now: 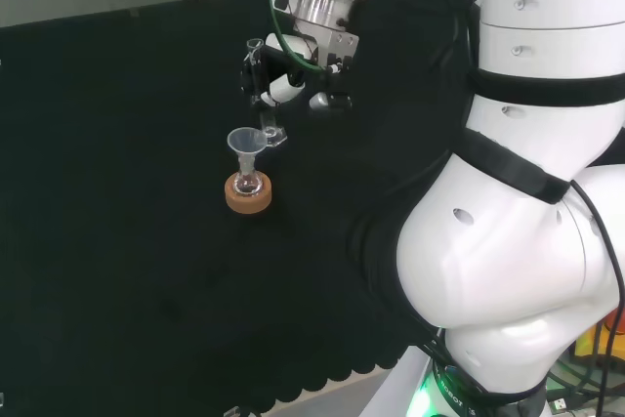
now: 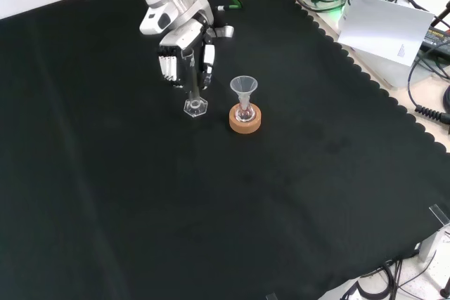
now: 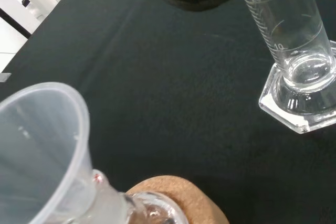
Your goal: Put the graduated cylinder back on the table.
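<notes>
Hand (image 2: 184,46) curled round empty graduated cylinder (image 2: 193,91), funnel (image 2: 243,87) in flask (image 2: 245,112) on cork ring (image 2: 245,120)

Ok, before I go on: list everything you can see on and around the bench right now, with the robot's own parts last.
Graduated cylinder: one, clear with a hexagonal base, held upright by the hand, left of the funnel in the front view; whether the base touches the cloth cannot be told.
Funnel: one, clear, standing in the small flask.
Flask: one, small, clear, on the cork ring.
Cork ring: one, tan, near the cloth's middle.
Cloth: one, black, scalloped edge, covering the bench.
Paper sheet: one, white, beyond the cloth's edge, top right in the front view.
Hand: one, black and white, fingers curled round the cylinder.
Arm: one, white.
</notes>
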Robot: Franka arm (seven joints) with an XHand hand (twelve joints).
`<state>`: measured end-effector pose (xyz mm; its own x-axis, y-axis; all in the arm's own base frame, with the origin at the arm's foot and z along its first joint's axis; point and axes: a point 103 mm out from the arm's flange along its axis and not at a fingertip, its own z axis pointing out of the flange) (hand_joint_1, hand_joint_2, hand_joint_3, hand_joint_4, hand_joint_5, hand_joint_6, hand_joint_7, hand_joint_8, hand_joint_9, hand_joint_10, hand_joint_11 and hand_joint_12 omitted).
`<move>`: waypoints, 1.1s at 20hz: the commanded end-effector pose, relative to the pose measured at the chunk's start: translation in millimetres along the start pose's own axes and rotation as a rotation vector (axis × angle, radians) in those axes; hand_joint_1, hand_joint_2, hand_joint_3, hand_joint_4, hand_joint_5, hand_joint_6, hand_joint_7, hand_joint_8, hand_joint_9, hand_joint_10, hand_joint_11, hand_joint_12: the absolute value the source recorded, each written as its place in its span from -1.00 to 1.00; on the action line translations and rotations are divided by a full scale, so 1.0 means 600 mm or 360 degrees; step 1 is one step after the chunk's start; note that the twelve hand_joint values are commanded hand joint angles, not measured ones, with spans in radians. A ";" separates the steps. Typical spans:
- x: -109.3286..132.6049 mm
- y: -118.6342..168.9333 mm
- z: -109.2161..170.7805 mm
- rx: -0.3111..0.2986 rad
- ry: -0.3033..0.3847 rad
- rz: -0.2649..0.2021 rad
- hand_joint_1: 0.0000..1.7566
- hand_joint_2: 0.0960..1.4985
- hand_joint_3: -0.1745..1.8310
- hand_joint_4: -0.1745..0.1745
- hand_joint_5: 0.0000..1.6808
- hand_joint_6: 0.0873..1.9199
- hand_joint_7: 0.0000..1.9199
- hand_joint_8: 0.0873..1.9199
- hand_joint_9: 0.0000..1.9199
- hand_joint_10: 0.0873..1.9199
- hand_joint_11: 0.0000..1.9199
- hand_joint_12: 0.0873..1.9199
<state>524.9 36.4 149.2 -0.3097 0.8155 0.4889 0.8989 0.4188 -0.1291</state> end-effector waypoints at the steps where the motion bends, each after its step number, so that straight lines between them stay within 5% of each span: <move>1: -0.012 0.015 0.011 -0.0004 0.0015 0.0021 0.71 0.37 -0.83 -0.76 0.22 -0.13 -0.04 0.03 0.18 -0.07 0.11 -0.26; 22: -0.021 0.026 0.025 0.0005 0.0001 0.0017 0.70 0.42 -0.82 -0.73 0.14 -0.08 -0.14 0.18 0.12 0.01 0.06 -0.20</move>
<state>539.1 39.3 127.6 -0.2943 0.8179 0.4944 0.9026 0.4080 -0.1376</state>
